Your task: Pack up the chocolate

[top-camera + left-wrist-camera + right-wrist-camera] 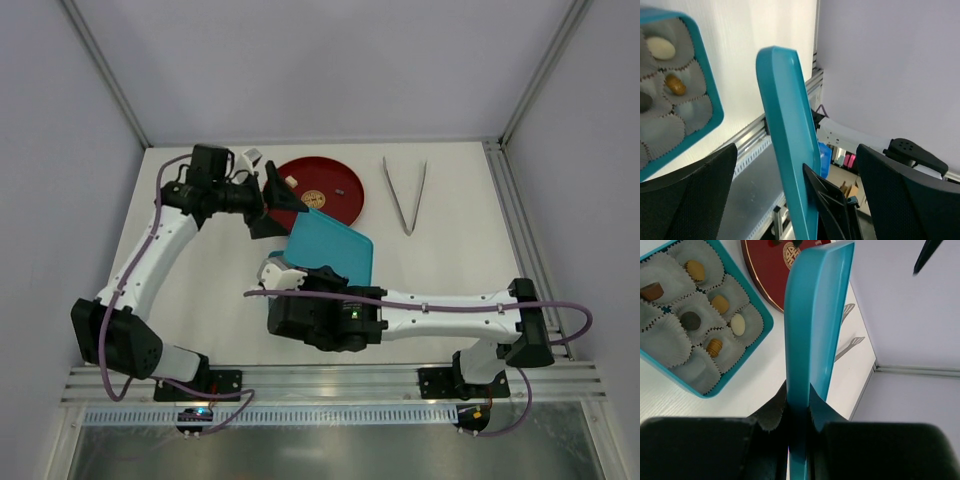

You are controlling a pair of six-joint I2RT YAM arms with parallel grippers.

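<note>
We take the teal lid (335,250) as our mark; it stands on edge above the table (450,270), near the middle. Left of the lid, our left gripper (270,205) is released. Its two black fingers (685,200) are spread wide, the lid rises between them in the left wrist view, and neither finger touches it. Also left of the lid, and lower, a teal tray (765,322) lies flat on the table, lined with crinkled white paper cups (665,337). The chocolate (719,303) sits in those cups, one piece to a cup. We count six pieces in the right wrist view, in cream, tan and dark brown. From above, the tray is mostly hidden under the lid and the right arm. At the lid's lower edge, our right gripper (799,405) is clenched on it, a finger pressed to each face, holding it upright. Behind the lid lies a round red plate (340,205) with a gold emblem at its centre; in the top view the lid overlaps its near rim. Right of the lid, well apart from it, metal tongs (405,195) lie on the table with their spread tips toward the far wall.
</note>
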